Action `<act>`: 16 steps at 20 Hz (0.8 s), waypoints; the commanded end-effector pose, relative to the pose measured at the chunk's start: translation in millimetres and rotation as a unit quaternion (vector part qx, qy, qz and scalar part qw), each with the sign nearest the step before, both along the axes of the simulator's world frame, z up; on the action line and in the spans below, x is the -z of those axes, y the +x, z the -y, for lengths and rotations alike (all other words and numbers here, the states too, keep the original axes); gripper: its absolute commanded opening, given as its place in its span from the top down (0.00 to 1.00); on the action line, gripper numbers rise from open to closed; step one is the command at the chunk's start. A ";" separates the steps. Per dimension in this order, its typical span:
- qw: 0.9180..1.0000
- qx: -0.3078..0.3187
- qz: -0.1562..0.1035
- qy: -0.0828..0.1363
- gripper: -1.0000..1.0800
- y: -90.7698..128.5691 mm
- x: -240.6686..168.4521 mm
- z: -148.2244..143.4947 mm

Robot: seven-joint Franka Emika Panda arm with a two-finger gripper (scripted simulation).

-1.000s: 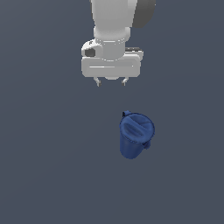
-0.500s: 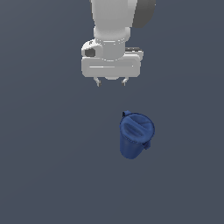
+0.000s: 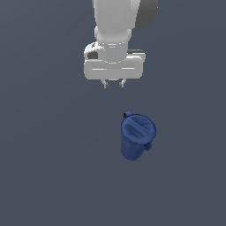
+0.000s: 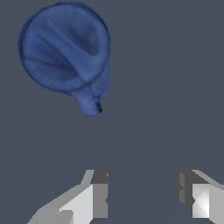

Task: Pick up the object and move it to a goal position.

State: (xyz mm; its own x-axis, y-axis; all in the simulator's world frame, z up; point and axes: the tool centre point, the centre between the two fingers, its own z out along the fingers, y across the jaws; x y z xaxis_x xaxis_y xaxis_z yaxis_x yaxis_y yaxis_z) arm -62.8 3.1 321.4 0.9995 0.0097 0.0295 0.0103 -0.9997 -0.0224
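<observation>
The object is a dark blue tapered pitcher [image 3: 137,137] that stands upright on the grey floor. It has a round rim, a small spout on one side and a handle on the other. My gripper [image 3: 114,84] hangs point-down above the floor, apart from the pitcher, farther back and toward the exterior view's left. Its fingers stand apart with nothing between them. In the wrist view the pitcher [image 4: 65,48] is seen from above, well off from the gripper [image 4: 142,194], with one side projection turned toward the fingers.
A plain dark grey floor [image 3: 48,167] surrounds the pitcher. No other object or goal marker shows in either view.
The two fingertips have drawn closer together than in the earlier frames. The hand has shifted slightly toward the exterior view's right and down, and the pitcher has stayed in place.
</observation>
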 end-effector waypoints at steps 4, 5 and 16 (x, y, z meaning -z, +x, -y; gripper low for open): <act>1.000 -0.003 0.004 0.004 0.38 1.4 1.9 -2.4; 1.000 -0.004 0.005 0.006 0.38 2.0 2.8 -3.5; 0.998 -0.030 0.049 0.042 0.38 16.5 22.8 -27.3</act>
State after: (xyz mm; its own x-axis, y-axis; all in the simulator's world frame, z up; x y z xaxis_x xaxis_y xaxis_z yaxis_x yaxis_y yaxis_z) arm -48.8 26.3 302.3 0.9921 0.0554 0.1127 0.0658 -0.9937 -0.0907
